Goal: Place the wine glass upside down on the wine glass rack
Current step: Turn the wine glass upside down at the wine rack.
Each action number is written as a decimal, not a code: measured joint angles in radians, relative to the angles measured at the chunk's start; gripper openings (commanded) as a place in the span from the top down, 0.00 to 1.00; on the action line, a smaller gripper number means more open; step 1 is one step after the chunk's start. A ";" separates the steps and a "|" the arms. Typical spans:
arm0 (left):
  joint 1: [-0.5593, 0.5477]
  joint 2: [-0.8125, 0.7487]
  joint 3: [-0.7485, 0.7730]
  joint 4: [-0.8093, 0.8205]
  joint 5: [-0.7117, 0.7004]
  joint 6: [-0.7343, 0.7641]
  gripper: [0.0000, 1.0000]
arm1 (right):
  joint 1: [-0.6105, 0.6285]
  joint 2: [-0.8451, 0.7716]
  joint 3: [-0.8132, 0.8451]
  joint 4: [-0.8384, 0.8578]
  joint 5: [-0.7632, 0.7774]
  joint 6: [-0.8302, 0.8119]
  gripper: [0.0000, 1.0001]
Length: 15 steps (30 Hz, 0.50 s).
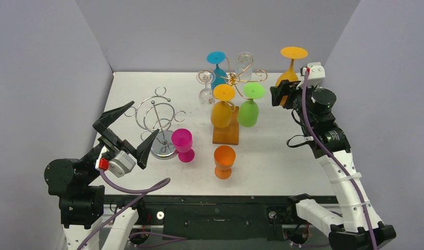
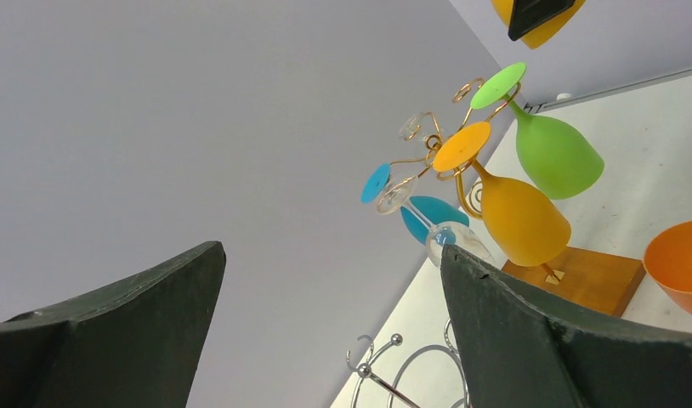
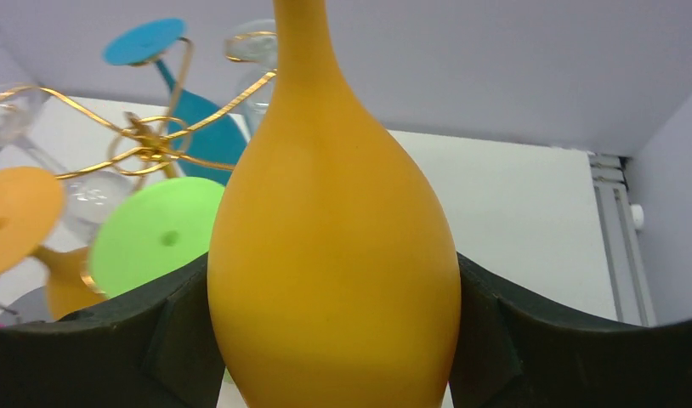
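My right gripper (image 1: pixel 281 94) is shut on the bowl of a yellow-orange wine glass (image 1: pixel 289 73), held upside down with its foot up, to the right of the gold wire rack (image 1: pixel 236 78). In the right wrist view the bowl (image 3: pixel 334 255) fills the space between my fingers (image 3: pixel 155 340). The gold rack holds upside-down teal (image 1: pixel 216 65), orange (image 1: pixel 222 107), green (image 1: pixel 248 107) and clear (image 1: pixel 205 86) glasses. My left gripper (image 1: pixel 127 134) is open and empty beside the silver wire rack (image 1: pixel 159 117).
A magenta glass (image 1: pixel 183 144) and an orange glass (image 1: pixel 224 161) stand upright on the white table. A wooden base (image 1: pixel 226 133) sits under the gold rack. Grey walls close in on the left, back and right.
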<state>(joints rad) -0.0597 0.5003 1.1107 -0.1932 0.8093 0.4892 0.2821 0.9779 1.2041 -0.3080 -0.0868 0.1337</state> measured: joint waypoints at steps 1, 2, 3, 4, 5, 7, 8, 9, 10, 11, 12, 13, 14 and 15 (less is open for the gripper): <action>0.000 0.000 0.000 -0.006 -0.003 -0.007 0.04 | -0.037 0.000 -0.023 0.008 -0.006 0.002 0.42; 0.000 0.000 0.001 -0.011 -0.006 -0.012 0.04 | -0.070 0.001 -0.043 0.014 -0.013 0.004 0.42; 0.000 0.000 0.002 -0.015 -0.008 -0.017 0.04 | -0.096 0.004 -0.061 0.024 -0.018 0.002 0.42; 0.000 0.000 0.002 -0.017 -0.010 -0.022 0.04 | -0.115 0.008 -0.075 0.029 -0.018 -0.001 0.43; 0.000 0.001 0.002 -0.018 -0.010 -0.027 0.04 | -0.132 0.018 -0.087 0.038 -0.018 -0.011 0.43; 0.000 0.001 0.002 -0.021 -0.012 -0.039 0.04 | -0.146 0.047 -0.099 0.062 -0.018 -0.028 0.44; 0.000 0.001 0.002 -0.023 -0.012 -0.042 0.04 | -0.153 0.066 -0.105 0.079 -0.018 -0.038 0.44; 0.000 0.001 0.002 -0.026 -0.013 -0.043 0.04 | -0.160 0.089 -0.109 0.092 -0.019 -0.047 0.44; 0.000 0.001 0.002 -0.029 -0.013 -0.045 0.04 | -0.165 0.115 -0.113 0.107 -0.021 -0.055 0.45; 0.000 0.001 0.002 -0.031 -0.013 -0.046 0.04 | -0.171 0.148 -0.117 0.126 -0.026 -0.063 0.45; 0.000 0.001 0.002 -0.034 -0.013 -0.048 0.04 | -0.177 0.177 -0.118 0.138 -0.029 -0.069 0.45; 0.000 0.001 0.002 -0.036 -0.013 -0.050 0.04 | -0.184 0.206 -0.118 0.150 -0.035 -0.072 0.45; 0.000 0.001 0.002 -0.037 -0.013 -0.051 0.04 | -0.191 0.237 -0.118 0.164 -0.042 -0.075 0.45; 0.000 0.001 0.002 -0.037 -0.014 -0.051 0.04 | -0.197 0.266 -0.118 0.177 -0.048 -0.079 0.45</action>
<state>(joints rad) -0.0597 0.5014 1.1126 -0.2306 0.7952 0.4377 0.0853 1.2438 1.0859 -0.1310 -0.1345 0.0551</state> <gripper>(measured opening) 0.963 0.702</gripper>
